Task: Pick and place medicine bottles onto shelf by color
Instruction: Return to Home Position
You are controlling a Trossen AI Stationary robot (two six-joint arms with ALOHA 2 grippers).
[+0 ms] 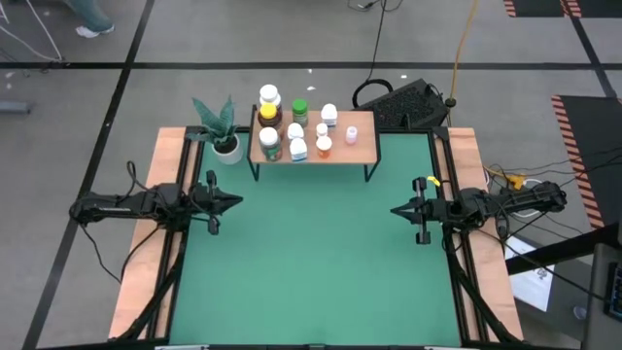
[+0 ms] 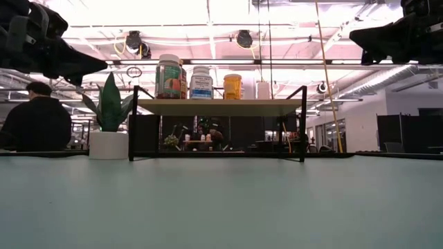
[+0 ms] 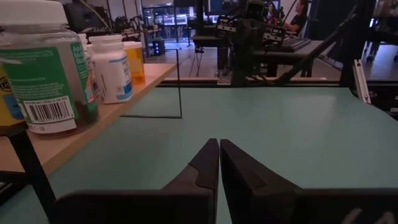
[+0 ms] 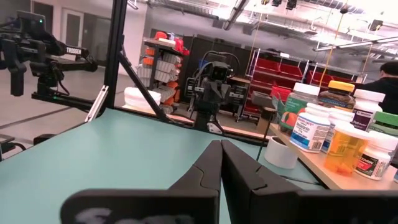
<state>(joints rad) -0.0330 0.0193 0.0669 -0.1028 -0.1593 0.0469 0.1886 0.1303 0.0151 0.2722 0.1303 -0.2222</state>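
We hold our left gripper (image 1: pixel 237 202) and right gripper (image 1: pixel 395 210) pinched shut, empty, above the table (image 1: pixel 311 282). The bottles (image 1: pixel 270 143) stand on the shelf (image 1: pixel 366 151), beyond and between them. We judge them light, rigid, slick; grip below the cap.

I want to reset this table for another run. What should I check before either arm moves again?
1. Left gripper shut and empty: ok.
2. Right gripper shut and empty: ok.
3. Both grippers apart from the shelf, at opposite sides of the table: ok.
4. Medicine bottles all on the shelf, none on the table: ok.
5. Bottles grouped by colour: cannot tell.
6. Person sits beyond the table, away from both grippers: ok.
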